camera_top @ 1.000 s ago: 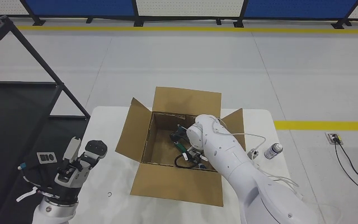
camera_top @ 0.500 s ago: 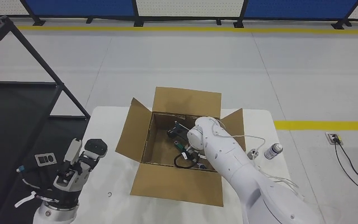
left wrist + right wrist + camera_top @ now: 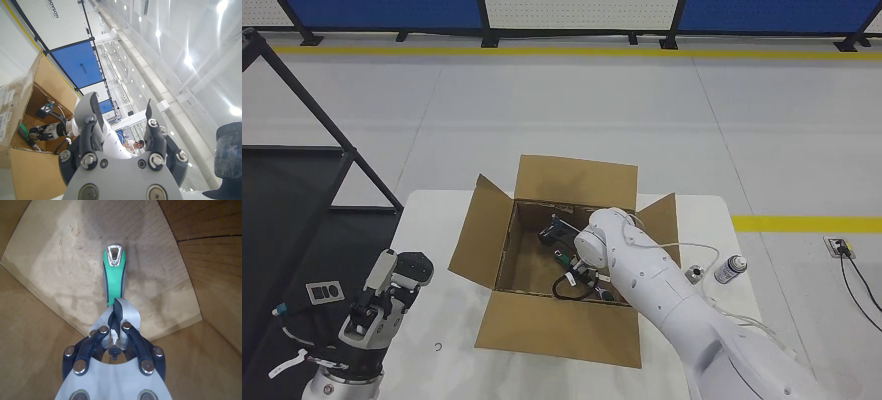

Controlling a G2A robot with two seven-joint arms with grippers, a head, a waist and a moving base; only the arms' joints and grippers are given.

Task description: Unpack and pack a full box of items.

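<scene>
An open cardboard box (image 3: 542, 325) stands in the middle of the white table (image 3: 442, 320). Inside it my right gripper (image 3: 117, 306) is shut on a tool with a green and grey handle (image 3: 113, 275), whose chrome-capped end points at the box floor. From above, the tool (image 3: 564, 258) and the right gripper (image 3: 574, 267) sit low in the box under the white arm. The left wrist view shows the box (image 3: 28, 166) and the tool (image 3: 23, 129) from the side. My left gripper (image 3: 122, 98) is open and holds nothing, pointing upward; seen from above, the left gripper (image 3: 382, 280) is near the table's left edge.
A small whitish can (image 3: 730, 268) and a small round piece (image 3: 695, 271) stand on the table right of the box. A black metal frame (image 3: 337, 160) rises beyond the table's left side. The box flaps (image 3: 479, 235) are spread outward.
The left arm has drifted a little toward the table's near edge, gripper still open. The right gripper, shut on the tool, has shifted slightly inside the box.
</scene>
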